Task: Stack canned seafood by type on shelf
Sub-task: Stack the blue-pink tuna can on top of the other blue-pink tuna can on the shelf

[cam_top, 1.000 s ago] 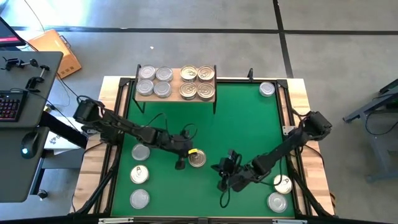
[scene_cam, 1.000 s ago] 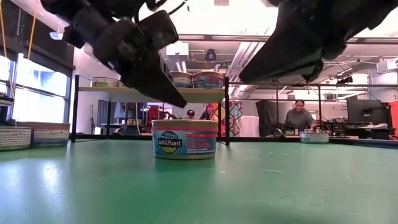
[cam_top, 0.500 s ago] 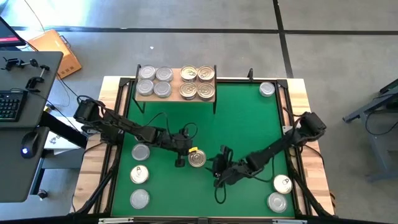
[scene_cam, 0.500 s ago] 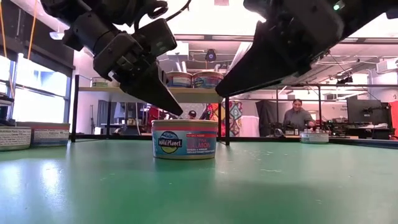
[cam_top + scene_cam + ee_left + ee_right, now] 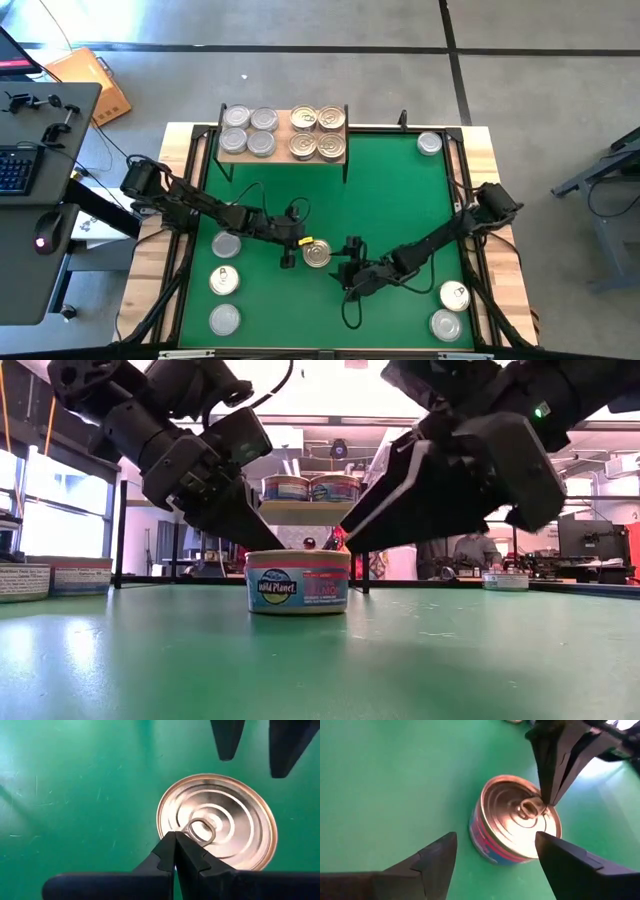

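A gold pull-tab can (image 5: 317, 254) stands upright on the green mat, mid-table. My left gripper (image 5: 175, 837) is shut, and its tips slant down from the table's left to the lid beside the pull-tab ring (image 5: 200, 831). My right gripper (image 5: 496, 839) is open just right of the can and low over the mat, with the can ahead of its spread fingers. The shelf (image 5: 283, 138) stands at the far edge, with silver-lidded cans (image 5: 248, 130) on its left half and gold-lidded cans (image 5: 317, 133) on its right half. My left gripper's shut fingertips (image 5: 547, 800) come slanting down from the table's left and end at the can's lid, right beside the pull-tab ring (image 5: 527, 809). I cannot tell whether they touch the lid or the ring. The can stands flat on the mat.
Loose cans lie on the mat at the left (image 5: 227, 244), (image 5: 224, 281), (image 5: 225, 319), at the near right (image 5: 455, 295), (image 5: 446, 325), and one in the far right corner (image 5: 429, 143). A black frame rims the mat. People and desks show beyond the far edge.
My right gripper has moved toward the table's left, up to the can, and has opened. My left gripper's tips have sunk slightly toward the can's lid. The can has stayed in place.
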`<state>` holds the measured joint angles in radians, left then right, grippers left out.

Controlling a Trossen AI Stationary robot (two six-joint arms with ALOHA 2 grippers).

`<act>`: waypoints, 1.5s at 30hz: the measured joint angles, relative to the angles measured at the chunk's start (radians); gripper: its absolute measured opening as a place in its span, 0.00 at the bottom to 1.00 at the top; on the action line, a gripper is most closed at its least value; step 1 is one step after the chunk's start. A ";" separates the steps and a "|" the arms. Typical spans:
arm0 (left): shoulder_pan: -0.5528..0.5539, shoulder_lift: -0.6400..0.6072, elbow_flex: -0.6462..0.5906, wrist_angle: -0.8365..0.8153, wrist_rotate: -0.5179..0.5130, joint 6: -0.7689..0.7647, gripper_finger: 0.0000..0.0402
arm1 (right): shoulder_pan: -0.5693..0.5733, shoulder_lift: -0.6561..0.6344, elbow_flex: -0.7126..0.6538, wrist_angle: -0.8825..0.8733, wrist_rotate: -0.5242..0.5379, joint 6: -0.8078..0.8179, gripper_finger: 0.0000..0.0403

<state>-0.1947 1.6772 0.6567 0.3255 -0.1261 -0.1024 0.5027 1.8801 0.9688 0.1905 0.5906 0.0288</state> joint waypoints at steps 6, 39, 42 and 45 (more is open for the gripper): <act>0.001 -0.001 -0.022 0.000 -0.007 0.000 0.00 | 0.001 0.000 0.001 0.011 0.006 -0.007 0.65; -0.060 -0.334 -0.027 -0.299 -0.236 0.038 0.00 | -0.269 0.022 0.354 -0.424 -0.493 -0.478 0.65; -0.090 -0.366 -0.027 -0.332 -0.256 0.026 0.00 | -0.294 0.024 0.355 -0.400 -0.538 -0.482 0.65; -0.113 -0.368 -0.027 -0.327 -0.261 0.026 0.00 | -0.319 0.027 0.354 -0.418 -0.583 -0.479 0.65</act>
<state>-0.3081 1.3087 0.6292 -0.0010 -0.3874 -0.0769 0.1840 1.9075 1.3231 -0.2279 0.0073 -0.4504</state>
